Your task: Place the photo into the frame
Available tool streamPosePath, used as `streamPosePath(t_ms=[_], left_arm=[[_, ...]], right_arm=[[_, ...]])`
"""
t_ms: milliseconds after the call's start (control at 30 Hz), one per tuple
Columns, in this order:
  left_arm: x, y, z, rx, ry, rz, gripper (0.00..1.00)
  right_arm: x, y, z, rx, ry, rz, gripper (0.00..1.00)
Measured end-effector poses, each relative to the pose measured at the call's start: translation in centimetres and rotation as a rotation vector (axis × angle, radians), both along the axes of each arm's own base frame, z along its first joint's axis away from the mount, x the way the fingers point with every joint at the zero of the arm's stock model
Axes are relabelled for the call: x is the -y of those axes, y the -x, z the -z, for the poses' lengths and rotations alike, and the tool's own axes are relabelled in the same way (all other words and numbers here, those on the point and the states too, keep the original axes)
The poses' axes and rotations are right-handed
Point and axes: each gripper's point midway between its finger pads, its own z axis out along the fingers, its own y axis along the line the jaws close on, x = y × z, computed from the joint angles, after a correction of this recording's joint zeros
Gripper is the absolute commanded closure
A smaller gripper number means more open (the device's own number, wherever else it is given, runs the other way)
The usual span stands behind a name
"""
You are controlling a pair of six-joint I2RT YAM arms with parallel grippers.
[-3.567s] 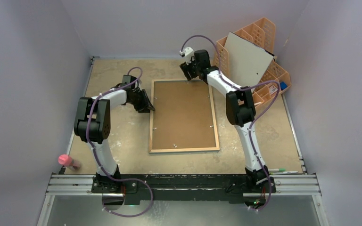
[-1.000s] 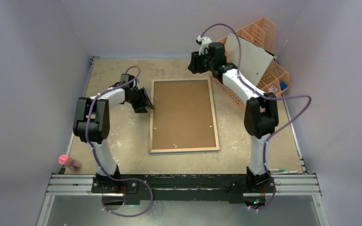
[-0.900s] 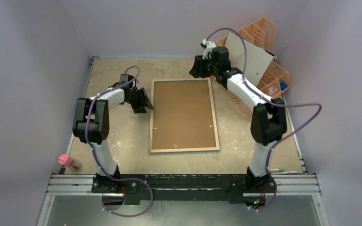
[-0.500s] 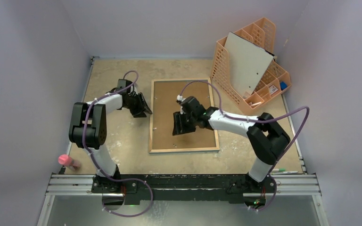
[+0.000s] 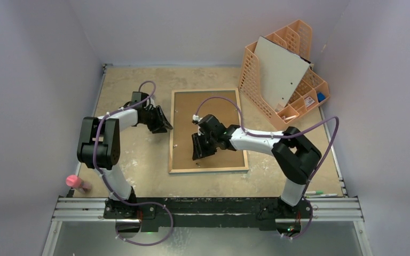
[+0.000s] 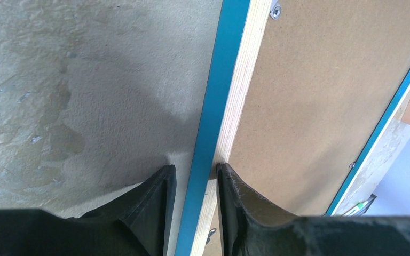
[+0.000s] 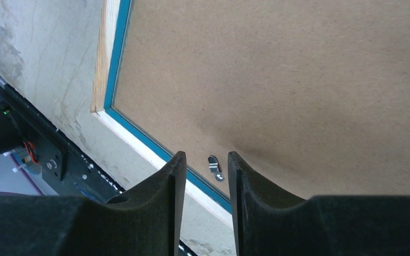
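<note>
The frame lies face down on the table, its light wood rim and blue edge around a brown hardboard backing. My left gripper is at the frame's left side. Its jaws are open and straddle the rim, one finger on the wood and the other a little off the blue edge. My right gripper hovers over the near-left part of the backing. It is open with nothing in it, above a small metal clip. The photo is out of view.
An orange lattice organiser stands at the back right with a grey-white board leaning in it. A pink bottle lies at the near left edge. Pens lie near the right arm's base.
My right arm has swung from the frame's far end by the organiser down to the near-left part of the backing. The left gripper's jaws have widened around the frame's left rim.
</note>
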Motion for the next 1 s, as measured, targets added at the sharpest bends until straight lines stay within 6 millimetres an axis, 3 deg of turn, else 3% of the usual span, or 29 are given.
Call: streamPosePath(t_ms=[533, 1000], left_arm=[[0.1, 0.0, 0.0, 0.005, 0.005, 0.002, 0.67], [0.1, 0.0, -0.1, 0.006, 0.007, 0.004, 0.68]], right_arm=[[-1.2, 2.9, 1.0, -0.068, -0.02, -0.105, 0.62], [-1.4, 3.1, 1.2, -0.068, -0.02, -0.113, 0.61]])
